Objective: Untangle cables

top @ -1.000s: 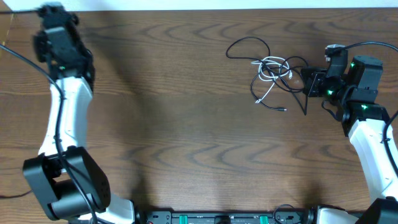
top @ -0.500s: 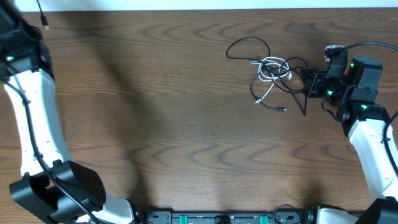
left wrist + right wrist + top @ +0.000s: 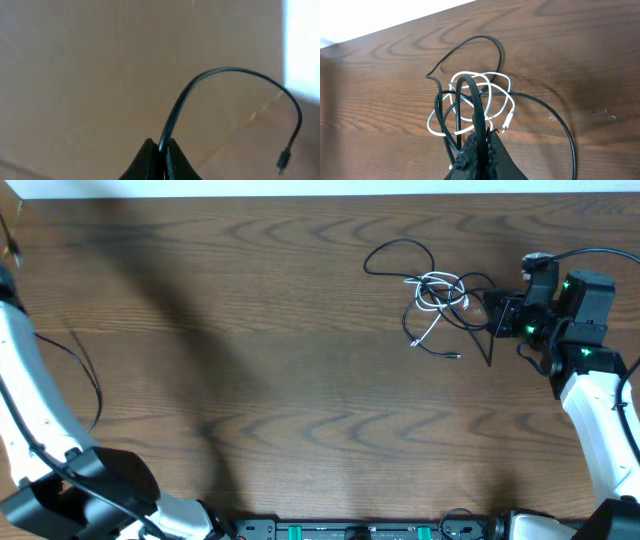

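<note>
A bunch of cables [image 3: 437,298] lies at the back right of the table: a white cable [image 3: 441,287] coiled among black ones. My right gripper [image 3: 492,314] sits at the bunch's right side. In the right wrist view this gripper [image 3: 483,136] is shut on a black cable loop [image 3: 474,98], with the white cable [image 3: 492,102] just past it. In the left wrist view my left gripper [image 3: 161,145] is shut on a separate black cable [image 3: 225,71], held up off the table, and its plug [image 3: 283,160] dangles free. The left gripper is outside the overhead view.
The left arm [image 3: 30,395] runs along the table's left edge, with a thin black cord [image 3: 92,385] curving beside it. The right arm [image 3: 600,405] stands at the right edge. The wooden table [image 3: 300,380] ends at a white strip along the back.
The left arm has swung left and out past the table's corner with its black cable. Its gripper has left the overhead view. The right arm and the bunch have not moved.
</note>
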Controlling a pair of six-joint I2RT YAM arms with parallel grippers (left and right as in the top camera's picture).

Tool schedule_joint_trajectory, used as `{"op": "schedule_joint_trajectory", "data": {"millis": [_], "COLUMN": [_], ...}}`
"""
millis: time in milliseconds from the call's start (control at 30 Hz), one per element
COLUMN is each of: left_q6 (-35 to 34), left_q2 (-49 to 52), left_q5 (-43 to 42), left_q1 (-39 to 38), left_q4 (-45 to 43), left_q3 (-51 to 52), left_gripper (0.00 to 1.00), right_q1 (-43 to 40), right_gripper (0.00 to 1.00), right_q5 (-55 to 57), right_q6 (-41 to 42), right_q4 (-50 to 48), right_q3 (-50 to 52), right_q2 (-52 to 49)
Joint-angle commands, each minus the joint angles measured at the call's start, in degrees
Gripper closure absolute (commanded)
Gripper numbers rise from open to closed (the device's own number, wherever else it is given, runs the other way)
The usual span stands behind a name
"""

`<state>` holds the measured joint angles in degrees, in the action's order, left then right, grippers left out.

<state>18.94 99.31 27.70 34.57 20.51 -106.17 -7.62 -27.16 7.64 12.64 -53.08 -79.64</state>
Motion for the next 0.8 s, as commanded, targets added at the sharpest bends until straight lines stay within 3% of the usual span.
{"op": "schedule_joint_trajectory", "data": {"millis": [0,333,767], "left_q6": [-8.83,-15.19,-17.59], "left_q2": [2.23,10.91,23.78], "left_q5": [0.15,-7.74,-12.24], "left_q1": [3.17,4.48,4.48], "left_q4": [3.82,25.77,33.05], "left_q3": [0.2,1.09,1.38], "left_gripper": [0.93,0.93,0.92], "right_q1": [-0.17,-0.17,-0.17], "right_gripper": [0.99,0.99,0.99], "right_q5": [-0.22,-0.2,-0.2], "right_q6": [0.68,1.55,1.53], "right_q4": [0.04,-0.44,-0.13], "right_q3": [-0.44,-0.44,-0.44], "right_q2": [0.96,0.96,0.96]}}
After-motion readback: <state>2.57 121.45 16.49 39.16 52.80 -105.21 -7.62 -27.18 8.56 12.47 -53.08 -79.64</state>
